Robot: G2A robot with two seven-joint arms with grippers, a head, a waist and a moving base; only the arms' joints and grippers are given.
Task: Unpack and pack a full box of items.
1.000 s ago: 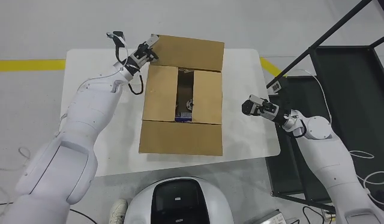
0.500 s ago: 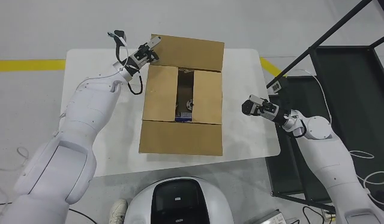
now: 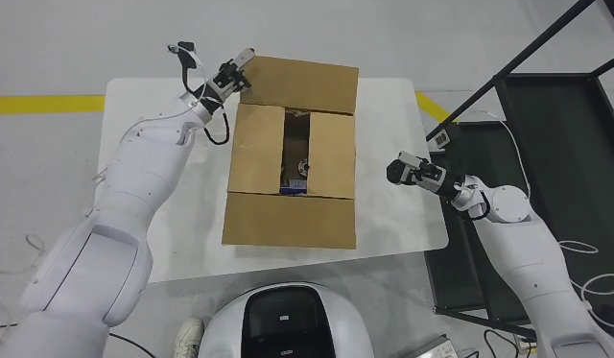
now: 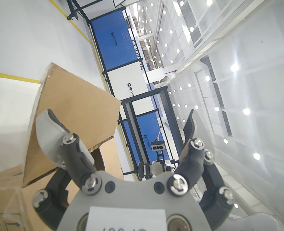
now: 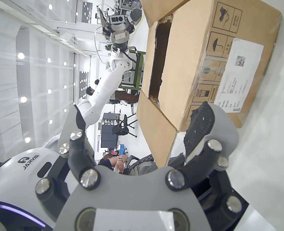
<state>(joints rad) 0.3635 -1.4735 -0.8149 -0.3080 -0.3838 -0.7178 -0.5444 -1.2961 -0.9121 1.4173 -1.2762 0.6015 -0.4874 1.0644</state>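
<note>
A cardboard box (image 3: 291,152) stands in the middle of the white table (image 3: 153,176). Its far flap (image 3: 302,83) and near flap (image 3: 288,221) are folded outward. The two side flaps lie almost flat, and a narrow gap between them shows items (image 3: 295,174) inside. My left gripper (image 3: 238,70) is open at the far flap's left corner, and the flap (image 4: 69,111) sits beside one finger (image 4: 48,126) without being held. My right gripper (image 3: 394,171) is open and empty, a short way from the box's right side (image 5: 204,49).
A black metal rack (image 3: 537,156) stands close off the table's right edge, beside my right arm. A yellow line (image 3: 48,104) runs along the floor to the left. Bare table lies left of the box and in a narrower strip to its right.
My left gripper has barely moved and is still at the far flap's corner. The box and my right arm have not moved.
</note>
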